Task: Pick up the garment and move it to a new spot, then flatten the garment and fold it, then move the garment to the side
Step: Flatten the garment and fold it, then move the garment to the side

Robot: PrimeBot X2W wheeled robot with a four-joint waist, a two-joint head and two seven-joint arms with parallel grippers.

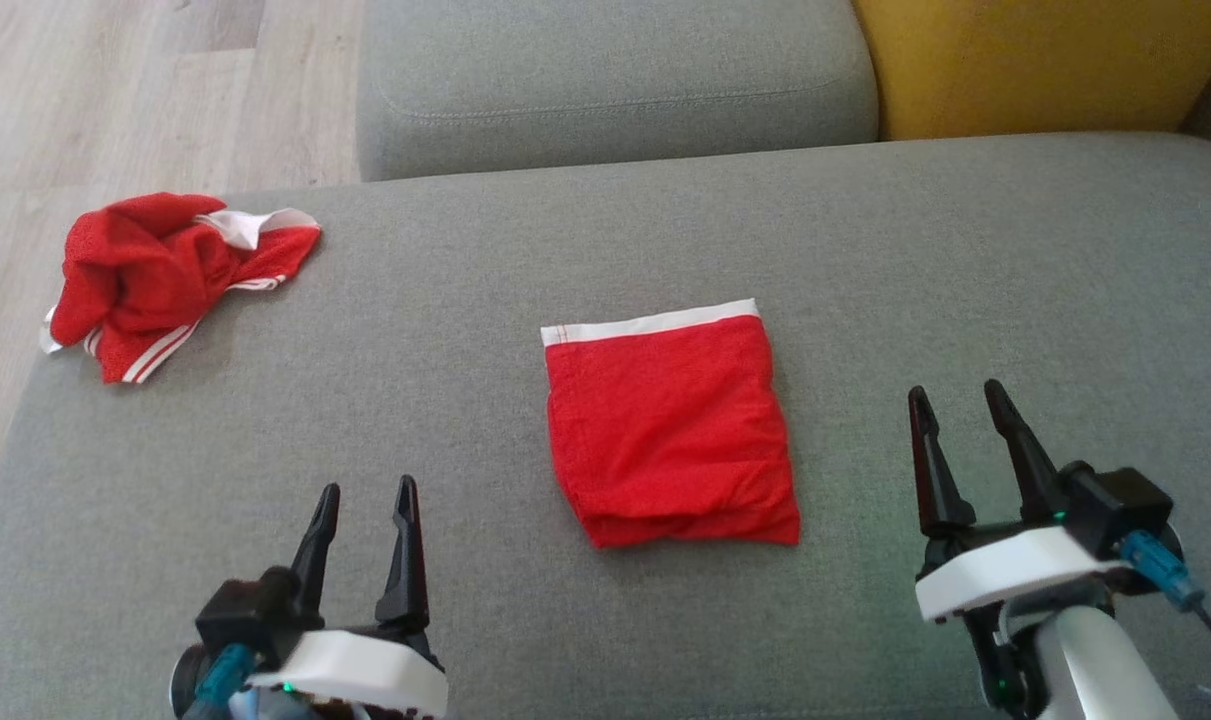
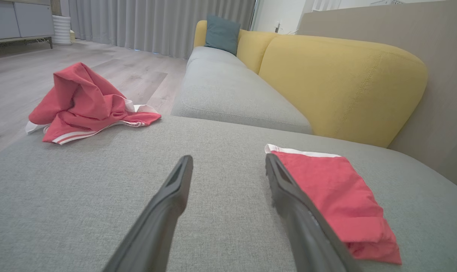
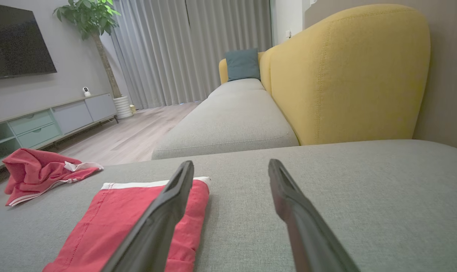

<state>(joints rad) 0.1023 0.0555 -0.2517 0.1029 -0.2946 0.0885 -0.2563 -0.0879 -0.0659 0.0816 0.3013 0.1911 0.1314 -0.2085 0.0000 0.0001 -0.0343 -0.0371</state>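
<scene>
Left gripper (image 1: 368,484): spread wide, nothing held; low at the near left over bare grey cloth, well apart from both garments; body cut off by the bottom edge of the head view.
Right gripper (image 1: 956,388): spread wide, empty; at the near right, beside the folded garment but clear of it; forearm cut off by the lower edge.
Fingers (image 2: 168,204): long, dark, matt, tapering to narrow tips; roots out of sight in both wrist views.
Folded garment (image 1: 670,430): middle of the seat cushion, between the two grippers; roughly square red packet with a white band along the far edge; near edge bulged with stacked layers; thin soft cloth, lightly creased; kind of garment not to be told; partly hidden behind a finger in each wrist view.
Crumpled garment (image 1: 165,280): far left corner of the cushion, at its edge; red mesh-like cloth with white stripes and trim, heaped in loose folds; underside hidden.
Seat cushion (image 1: 915,230): grey woven upholstery, flat, rounded edges; right end cut off.
Second cushion (image 1: 615,90): same grey weave, stitched seam, just beyond the first.
Backrest (image 1: 1025,60): mustard-yellow fabric, plump, rounded; top cut off in the head view.
Teal pillow (image 3: 242,64): squarish, at the far end of the sofa; detail too small to make out.
Floor (image 1: 115,90): pale wood-look planks.
Curtains (image 3: 183,49): grey, pleated, floor length.
</scene>
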